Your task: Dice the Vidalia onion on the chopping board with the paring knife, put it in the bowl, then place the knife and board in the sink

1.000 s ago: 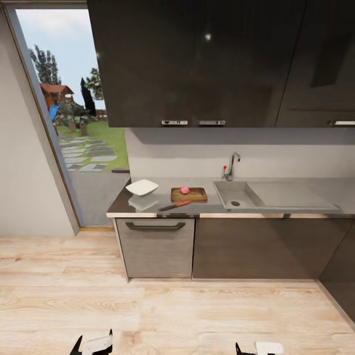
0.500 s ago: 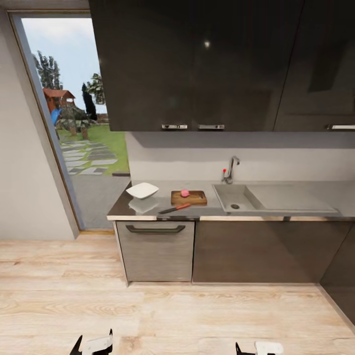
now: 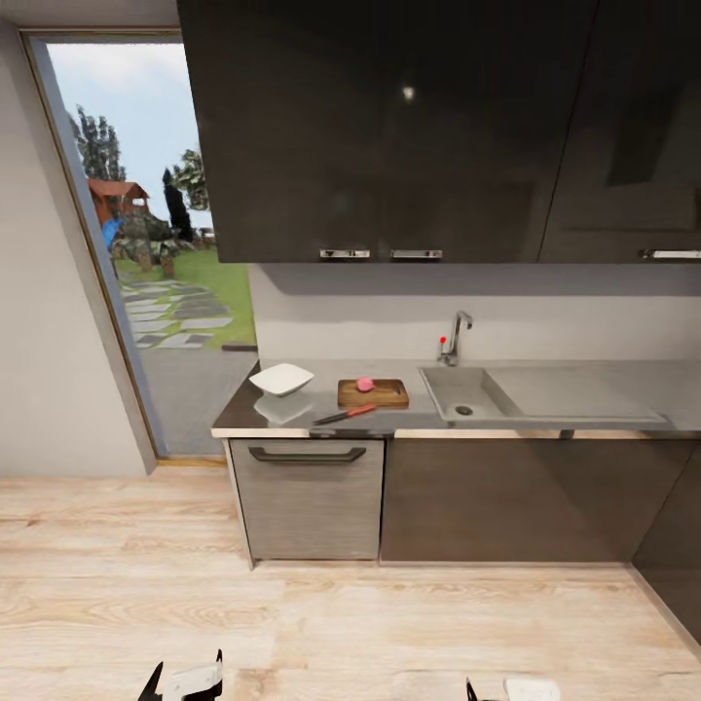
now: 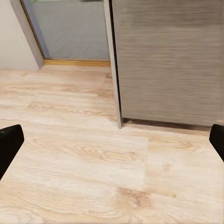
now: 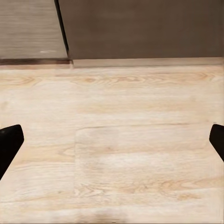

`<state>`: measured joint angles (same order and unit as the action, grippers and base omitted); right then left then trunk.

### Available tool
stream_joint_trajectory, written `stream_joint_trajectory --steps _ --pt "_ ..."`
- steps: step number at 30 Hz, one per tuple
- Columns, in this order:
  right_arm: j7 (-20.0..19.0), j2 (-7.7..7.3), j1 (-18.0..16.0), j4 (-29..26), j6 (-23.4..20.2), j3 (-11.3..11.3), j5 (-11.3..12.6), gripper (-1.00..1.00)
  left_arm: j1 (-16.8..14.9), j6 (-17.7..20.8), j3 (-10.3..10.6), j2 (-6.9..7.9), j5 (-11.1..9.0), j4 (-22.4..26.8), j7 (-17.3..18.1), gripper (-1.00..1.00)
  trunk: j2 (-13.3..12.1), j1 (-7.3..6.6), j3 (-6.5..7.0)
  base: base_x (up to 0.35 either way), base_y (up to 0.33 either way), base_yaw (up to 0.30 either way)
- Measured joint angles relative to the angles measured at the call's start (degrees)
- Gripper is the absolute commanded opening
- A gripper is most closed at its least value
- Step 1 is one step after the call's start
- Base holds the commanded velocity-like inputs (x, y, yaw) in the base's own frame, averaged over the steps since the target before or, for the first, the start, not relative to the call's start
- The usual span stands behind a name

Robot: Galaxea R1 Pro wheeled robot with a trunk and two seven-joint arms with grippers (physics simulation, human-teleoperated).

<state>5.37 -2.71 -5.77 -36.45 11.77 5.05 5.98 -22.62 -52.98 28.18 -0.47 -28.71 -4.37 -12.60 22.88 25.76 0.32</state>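
Left gripper [image 4: 112,140]: fingers spread wide, nothing between them; held low over the wood-plank floor [image 3: 341,623], well short of the countertop.
Right gripper [image 5: 112,140]: fingers equally wide apart, holding nothing; also over the floor, facing the dark cabinet fronts.
Drawer front [image 3: 310,497]: grey, long black handle, directly under the countertop's left end.
Countertop [image 3: 321,411]: glossy dark grey, all task items on it.
Paring knife [image 3: 344,414]: lying at the countertop's front edge, just in front of the chopping board; untouched.
Chopping board [image 3: 373,392]: flat on the countertop, left of the sink.
Vidalia onion [image 3: 365,384]: resting on the board, whole as far as can be told; removal from sink judged done.
Bowl [image 3: 281,379]: left of the board; looks empty.
Sink [image 3: 465,391]: right of the board; basin holds nothing visible.
Outstanding: dicing, transfer to bowl, knife and board into sink.
Room: black upper cabinets [image 3: 389,127] above the countertop; glazed door to a garden at its left.
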Motion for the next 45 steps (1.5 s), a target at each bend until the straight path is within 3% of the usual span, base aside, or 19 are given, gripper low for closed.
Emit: stream_joint_trajectory --steps 26,33,36,40,45 --pt "0.05 0.17 0.0 1.07 0.05 -0.05 -0.01 1.0 0.01 0.02 -0.02 -0.12 0.0 0.02 0.05 1.0 0.0 0.0 0.01 0.002 0.0 0.0" --pt "1.17 0.25 -0.02 -1.4 -0.97 -0.25 0.0 1.0 0.01 2.48 -0.01 -0.08 -0.03 0.06 0.07 1.0 0.0 0.0 0.01 0.034 0.0 0.0" --pt "3.93 0.28 -0.28 -5.77 -3.66 -0.23 -0.12 1.0 0.0 3.17 -0.05 -0.03 -0.1 0.08 0.08 1.0 0.0 0.0 0.01 0.008 0.0 0.0" --pt "8.3 0.47 -1.08 -14.47 -11.76 -0.11 -1.21 1.0 0.0 3.57 -0.03 -0.02 -0.12 0.08 0.06 1.0 0.0 0.0 0.02 0.003 0.0 0.0" --pt "10.24 0.81 -2.89 -24.99 -20.15 -0.04 -2.64 1.0 0.0 3.67 -0.07 0.04 -0.14 0.07 0.04 1.0 0.0 0.0 0.02 0.0 0.0 0.0"
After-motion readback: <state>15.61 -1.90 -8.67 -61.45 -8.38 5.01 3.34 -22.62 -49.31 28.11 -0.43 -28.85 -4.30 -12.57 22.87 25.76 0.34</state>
